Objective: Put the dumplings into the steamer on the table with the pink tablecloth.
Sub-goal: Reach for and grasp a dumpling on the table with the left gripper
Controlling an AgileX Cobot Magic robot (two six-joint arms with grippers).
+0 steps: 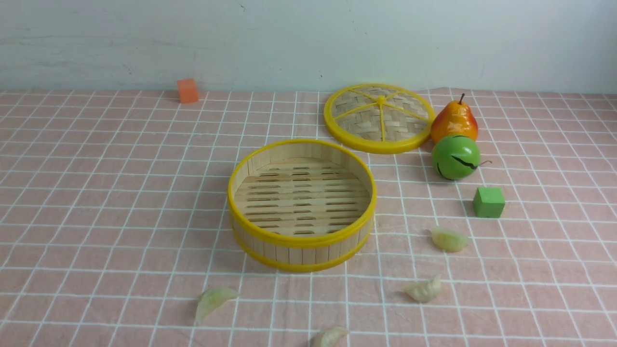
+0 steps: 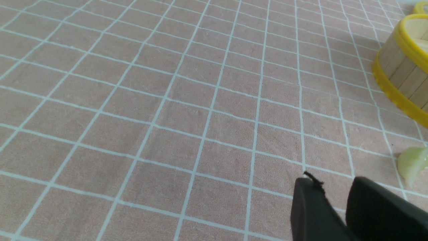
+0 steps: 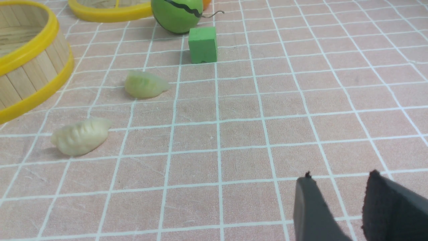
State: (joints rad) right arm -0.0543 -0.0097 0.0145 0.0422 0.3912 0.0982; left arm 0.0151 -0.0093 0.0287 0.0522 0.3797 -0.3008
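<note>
The dark left jaws and right jaws each stand slightly apart over the cloth and hold nothing. Four pale, pleated, crescent-shaped dumplings lie on the pink tablecloth with thin white grid lines that covers the counter. The first dumpling is at the near edge, the second dumpling is to the left, and the third dumpling and fourth dumpling are to the right. All four lie outside the round bamboo-slat steamer with yellow rims in the middle. To the right, going farther, stand a small green cube, a round green fruit, an orange-yellow pear and a flat woven yellow-rimmed lid. Far left stands an orange cube.
</note>
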